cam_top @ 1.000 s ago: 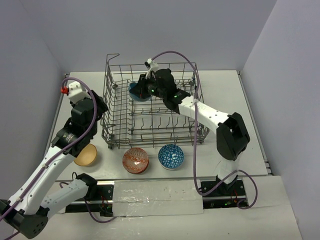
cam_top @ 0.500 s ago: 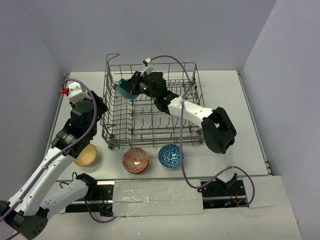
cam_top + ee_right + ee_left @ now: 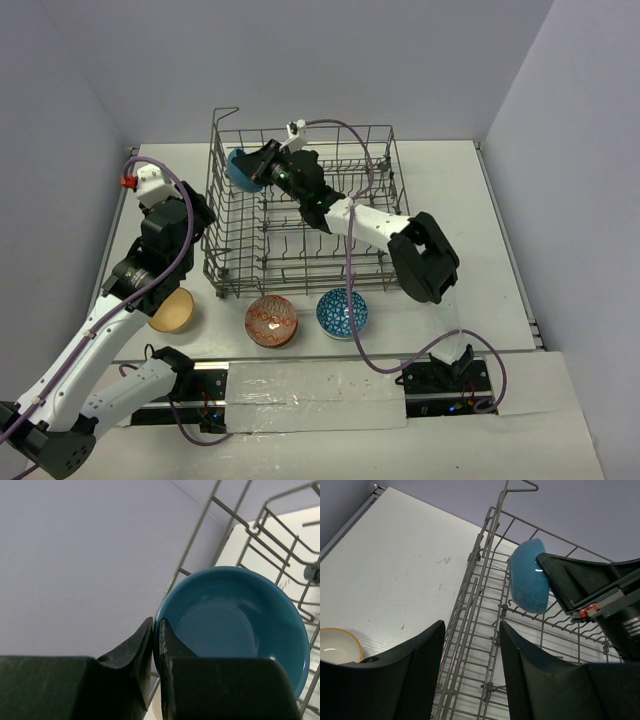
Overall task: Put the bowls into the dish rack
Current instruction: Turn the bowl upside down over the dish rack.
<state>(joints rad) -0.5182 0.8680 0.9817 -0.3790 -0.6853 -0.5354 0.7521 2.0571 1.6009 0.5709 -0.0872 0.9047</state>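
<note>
My right claw (image 3: 262, 170) is clamped on the rim of the plain blue bowl (image 3: 240, 168), holding it tilted over the far-left corner of the dish rack (image 3: 215, 230), not yet seated. My left claw (image 3: 471, 630) hangs apart left of the rack. The tan bowl (image 3: 172, 310), red patterned bowl (image 3: 271, 320) and blue patterned bowl (image 3: 342, 313) sit on the surface (image 3: 450, 200), all left to load.

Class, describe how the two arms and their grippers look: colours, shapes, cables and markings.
Both the left arm and right arm have white links with black joints, and a purple cable loops along each. The left gripper and right gripper are black and wedge-shaped. A small red tag sits near the left wrist.
</note>
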